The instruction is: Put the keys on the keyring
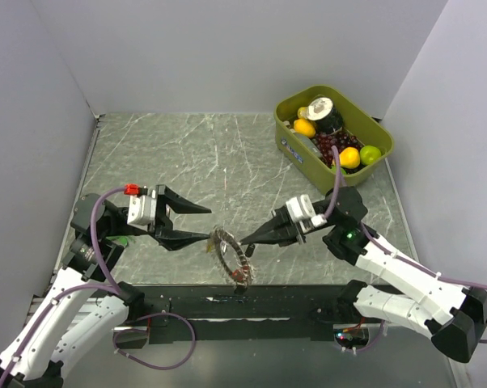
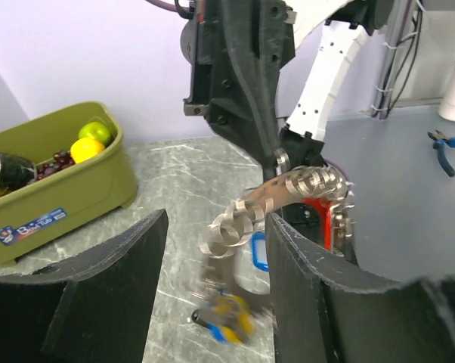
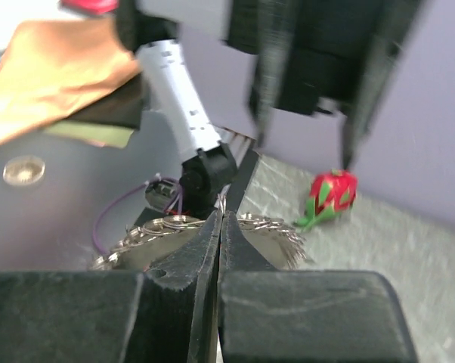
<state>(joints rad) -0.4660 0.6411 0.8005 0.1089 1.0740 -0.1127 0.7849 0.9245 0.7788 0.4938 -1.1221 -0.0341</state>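
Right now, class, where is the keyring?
In the top view, the keyring is centre-front between the arms, pinched by the shut right claw, with the open left claw just to its left.

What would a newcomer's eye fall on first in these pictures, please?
Over the table, near its front middle, the right gripper is pinched shut on the coiled keyring, while the left gripper gapes open beside it. Next comes the green bin of fruit in the far right corner.
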